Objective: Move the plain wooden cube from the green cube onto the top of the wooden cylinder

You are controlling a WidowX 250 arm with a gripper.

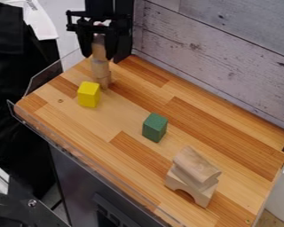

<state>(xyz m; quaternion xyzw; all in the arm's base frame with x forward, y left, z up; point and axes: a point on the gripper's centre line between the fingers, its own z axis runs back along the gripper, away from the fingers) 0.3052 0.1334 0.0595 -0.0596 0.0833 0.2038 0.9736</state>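
Observation:
The black gripper hangs at the upper left, its two fingers shut on the top of a light wooden cylinder. More plain wood stands upright directly under it, like a narrow column reaching the tabletop; whether the held piece rests on it, I cannot tell. Just in front of the column's foot is a yellow block. A green block stands upright near the middle of the table. At the lower right, a wooden arch block carries a rounded wooden piece lying on top.
The wooden tabletop has a clear plastic rim along its front and left edges. A grey plank wall runs behind it. Dark metal parts sit at the lower left, outside the table.

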